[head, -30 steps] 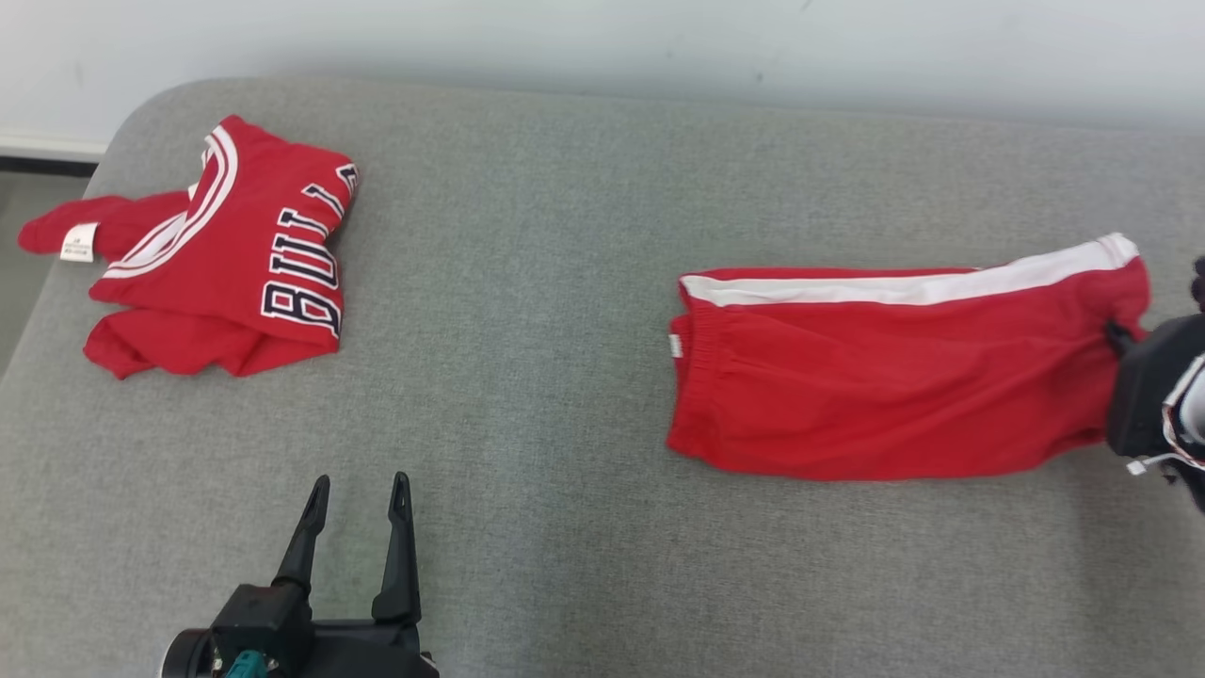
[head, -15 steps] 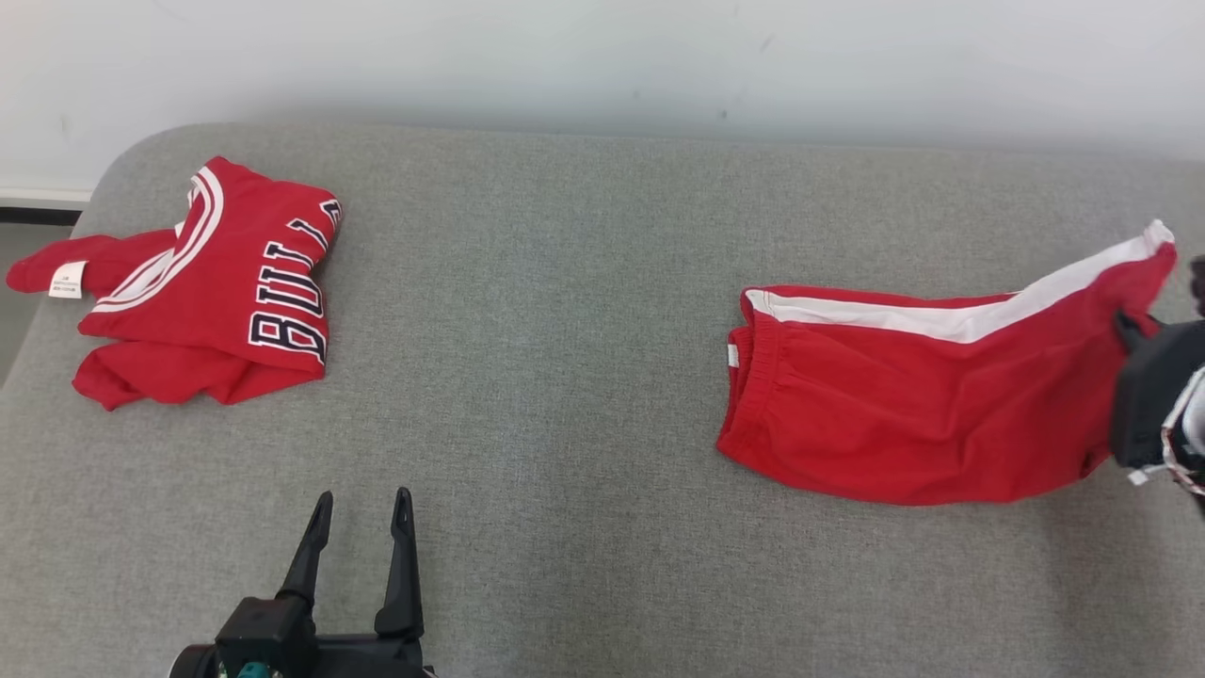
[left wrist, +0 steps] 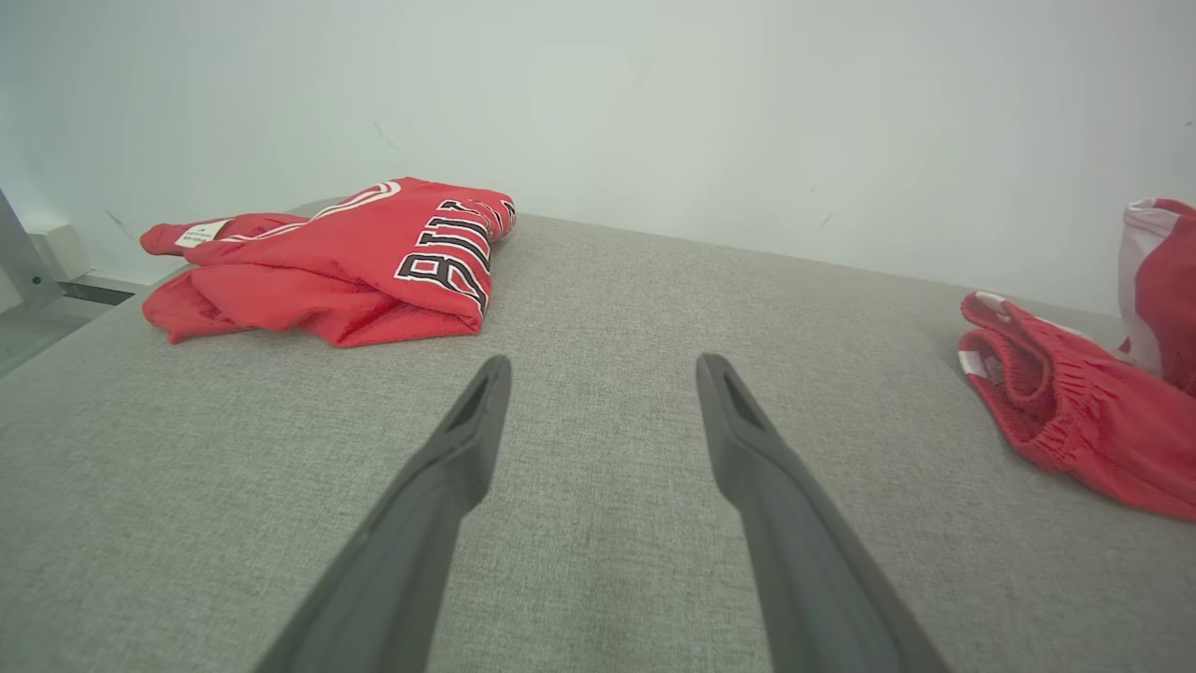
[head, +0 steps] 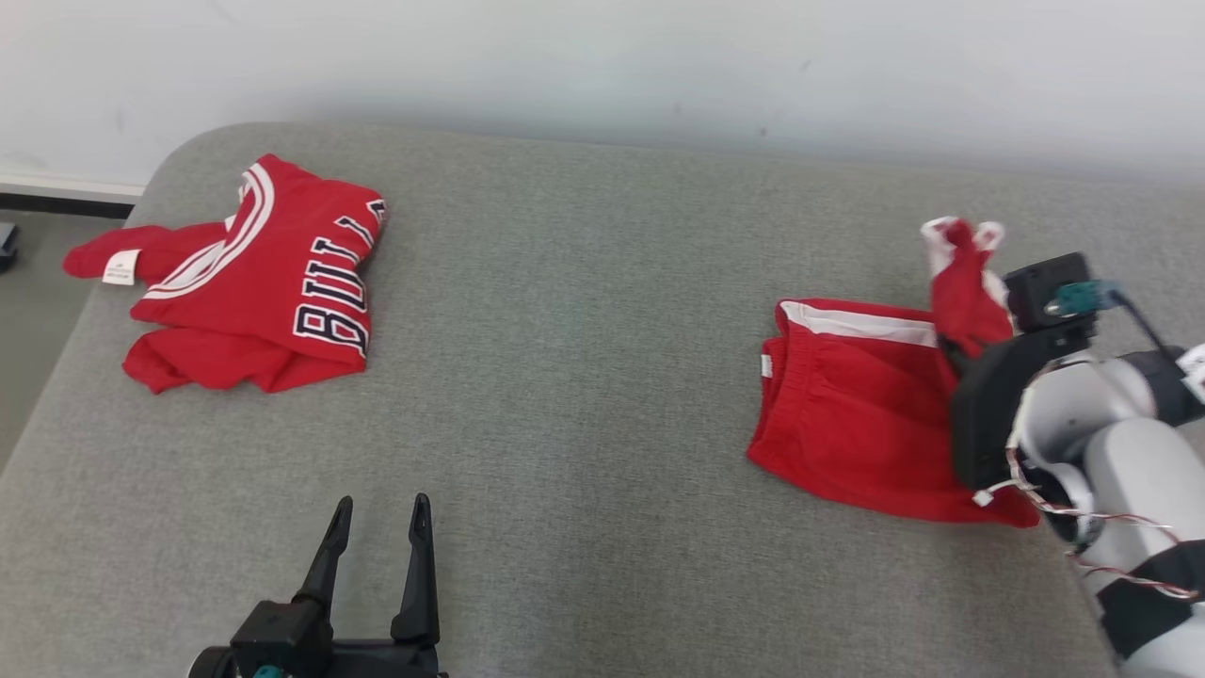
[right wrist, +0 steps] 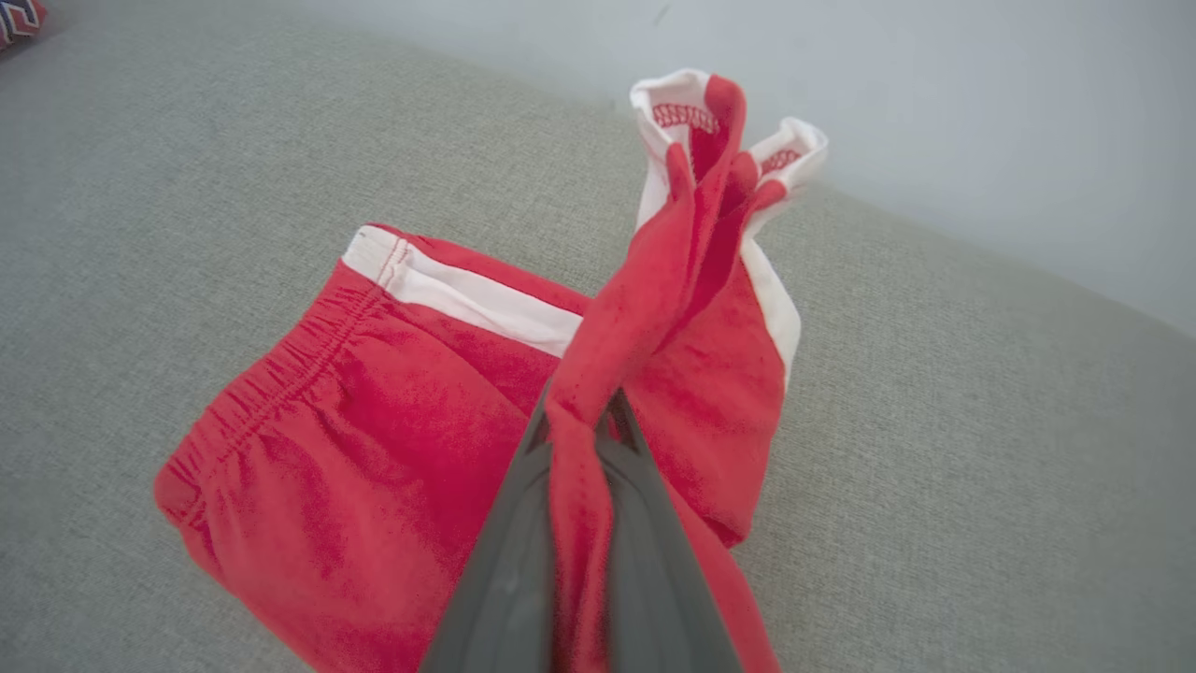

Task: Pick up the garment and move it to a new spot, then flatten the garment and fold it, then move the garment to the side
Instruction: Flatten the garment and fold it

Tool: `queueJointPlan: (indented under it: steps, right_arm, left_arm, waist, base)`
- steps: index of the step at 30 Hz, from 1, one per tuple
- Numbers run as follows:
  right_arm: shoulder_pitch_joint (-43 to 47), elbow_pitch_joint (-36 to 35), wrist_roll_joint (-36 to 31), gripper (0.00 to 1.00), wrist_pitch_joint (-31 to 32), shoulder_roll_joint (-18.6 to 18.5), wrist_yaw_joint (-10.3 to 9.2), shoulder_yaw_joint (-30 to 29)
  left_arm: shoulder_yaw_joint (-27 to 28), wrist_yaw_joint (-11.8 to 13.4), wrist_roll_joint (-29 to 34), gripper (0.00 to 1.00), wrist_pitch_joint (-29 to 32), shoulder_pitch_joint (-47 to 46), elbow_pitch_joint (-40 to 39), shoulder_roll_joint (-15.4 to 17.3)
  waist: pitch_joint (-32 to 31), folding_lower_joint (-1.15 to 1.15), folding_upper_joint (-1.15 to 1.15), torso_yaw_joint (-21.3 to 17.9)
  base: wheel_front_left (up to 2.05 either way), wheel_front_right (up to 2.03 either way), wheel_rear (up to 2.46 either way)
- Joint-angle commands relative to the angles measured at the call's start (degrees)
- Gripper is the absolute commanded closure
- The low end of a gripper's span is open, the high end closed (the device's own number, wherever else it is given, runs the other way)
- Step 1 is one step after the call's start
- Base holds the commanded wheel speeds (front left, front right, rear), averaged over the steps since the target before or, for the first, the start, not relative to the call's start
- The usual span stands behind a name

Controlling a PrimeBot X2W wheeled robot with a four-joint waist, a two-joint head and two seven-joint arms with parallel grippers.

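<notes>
The garment, red shorts with a white side stripe, lies at the right of the grey cushion. My right gripper is shut on the leg end and holds it raised above the flat half, the hems standing up. In the right wrist view the red cloth is pinched between the fingers, and the elastic waistband rests on the cushion to the left. My left gripper stands open over bare cushion near the front, well away from the shorts, with nothing between its fingertips.
A folded red jersey with dark lettering lies at the cushion's far left, its tag near the rounded edge. A pale wall runs close behind the cushion. Floor drops off past the left edge.
My right gripper has lifted the shorts' leg end and carried it left, over the waistband half. The head camera has shifted a little. The left gripper has stayed open in place.
</notes>
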Motion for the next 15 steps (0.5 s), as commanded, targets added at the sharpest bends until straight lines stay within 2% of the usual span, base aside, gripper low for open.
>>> queueJointPlan:
  steps: [1, 11, 12, 13, 15]
  right_arm:
    - [-0.7, 0.7, 0.4, 1.00, 0.0, 0.8, -0.15, 1.0]
    - [-2.6, 6.1, 1.8, 1.00, -1.9, 4.7, -0.14, 7.0]
    - [-2.9, 6.5, 1.9, 0.63, -2.3, 4.8, -0.15, 7.4]
    - [-3.2, 6.8, 2.1, 0.00, -2.7, 4.8, -0.15, 7.8]
    - [-3.5, 7.0, 2.3, 0.00, -3.2, 4.9, -0.14, 8.1]
  left_arm:
    - [-0.2, 0.2, -0.6, 0.00, -0.2, 0.3, -0.1, -0.1]
    - [-1.1, 1.0, -1.2, 0.00, -0.2, 0.7, -0.6, -0.1]
    - [-1.1, 1.2, -0.8, 0.00, -0.2, 0.6, -0.8, -0.1]
    - [-1.1, 1.3, -0.2, 0.00, -0.2, 0.6, -1.0, -0.1]
    - [-1.1, 1.2, -0.2, 0.00, -0.2, 0.6, -1.0, -0.1]
  waist:
    - [-0.2, 0.00, 0.00, 0.9]
    - [-0.5, 0.00, 0.00, 2.9]
    - [-0.5, 0.00, 0.00, 3.0]
    - [-0.5, 0.00, 0.00, 3.0]
    - [-0.6, 0.00, 0.00, 3.0]
  base:
    - [0.00, 0.00, 0.00]
    - [0.00, 0.00, 0.00]
    - [0.00, 0.00, 0.00]
    - [0.00, 0.00, 0.00]
    - [0.00, 0.00, 0.00]
